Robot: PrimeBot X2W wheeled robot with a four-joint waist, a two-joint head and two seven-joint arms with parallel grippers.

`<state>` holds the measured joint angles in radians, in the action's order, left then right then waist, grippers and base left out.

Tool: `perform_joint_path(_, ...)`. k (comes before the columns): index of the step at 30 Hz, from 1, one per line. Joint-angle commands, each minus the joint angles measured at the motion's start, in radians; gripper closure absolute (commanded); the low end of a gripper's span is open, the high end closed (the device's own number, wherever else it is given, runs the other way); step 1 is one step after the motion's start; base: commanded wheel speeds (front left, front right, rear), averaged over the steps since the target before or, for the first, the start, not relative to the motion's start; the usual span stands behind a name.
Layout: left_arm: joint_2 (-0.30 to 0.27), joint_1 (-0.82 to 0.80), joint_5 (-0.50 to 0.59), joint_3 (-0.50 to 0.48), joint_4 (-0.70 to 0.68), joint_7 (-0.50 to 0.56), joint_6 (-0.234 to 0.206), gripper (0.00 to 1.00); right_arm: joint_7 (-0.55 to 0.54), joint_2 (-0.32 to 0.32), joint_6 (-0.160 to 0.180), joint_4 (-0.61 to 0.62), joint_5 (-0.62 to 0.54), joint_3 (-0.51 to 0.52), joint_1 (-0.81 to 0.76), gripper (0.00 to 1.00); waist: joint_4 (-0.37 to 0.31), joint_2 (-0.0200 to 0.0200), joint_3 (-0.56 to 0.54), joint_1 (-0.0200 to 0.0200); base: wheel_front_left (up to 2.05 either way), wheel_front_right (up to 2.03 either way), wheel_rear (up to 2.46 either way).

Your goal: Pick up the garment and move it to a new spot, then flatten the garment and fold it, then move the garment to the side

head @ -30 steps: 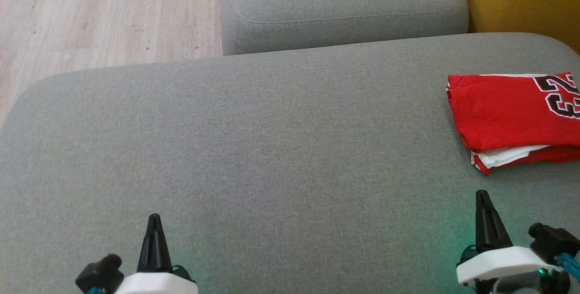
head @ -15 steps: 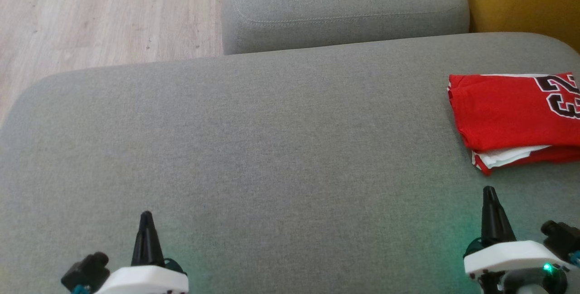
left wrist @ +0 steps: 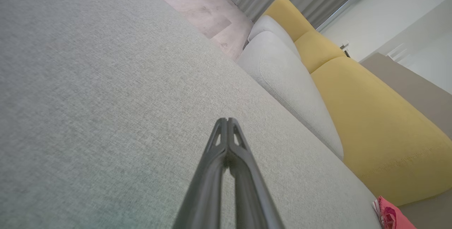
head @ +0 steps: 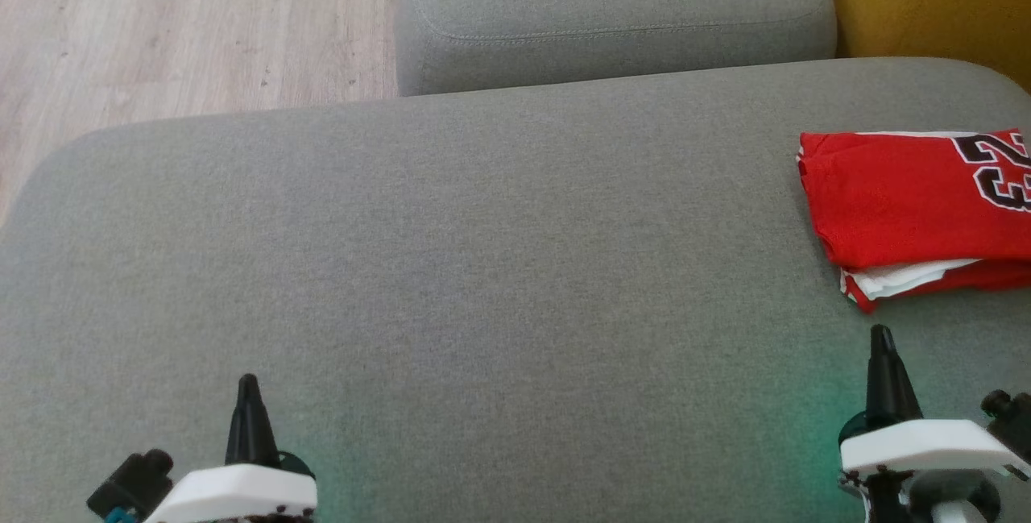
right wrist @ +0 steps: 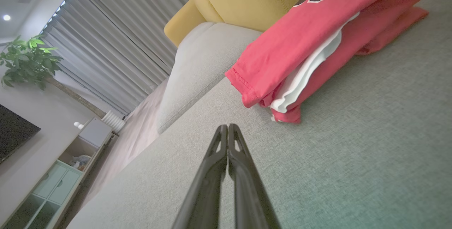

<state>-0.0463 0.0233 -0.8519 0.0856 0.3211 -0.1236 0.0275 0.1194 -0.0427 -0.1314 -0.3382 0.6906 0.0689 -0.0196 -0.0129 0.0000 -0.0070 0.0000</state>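
Apparently folded, the garment (head: 910,201) lies just beyond the closed, empty right claw (head: 884,333).

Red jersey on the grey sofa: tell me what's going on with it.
The red fabric jersey with a black-and-white number lies folded at the right side of the grey fabric sofa cushion, touched by nothing. The left gripper and right gripper are both shut and empty, the right one just short of the jersey.

Slim, black, tapered fingers (head: 246,426) meet white wrist housings (head: 926,438), each flanked by a black knob (head: 133,479).
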Motion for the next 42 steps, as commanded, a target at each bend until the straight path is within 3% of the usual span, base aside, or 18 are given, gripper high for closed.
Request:
perform_joint_path(1, -0.001, -0.056, -0.026, -0.029, -0.034, 0.007, 0.007, 1.00, -0.008, -0.003, 0.000, 0.037, 0.034, -0.003, 0.054, 1.00, 0.000, 0.0000, 0.000, 0.0000, 0.00, 0.00, 0.00)
perform_joint_path(42, -0.003, -0.096, -0.412, -0.119, -0.056, 0.128, 0.058, 1.00, -0.126, -0.006, 0.001, 0.067, 0.500, 0.022, 0.093, 1.00, 0.007, 0.0000, 0.005, 0.0000, 0.00, 0.00, 0.00)
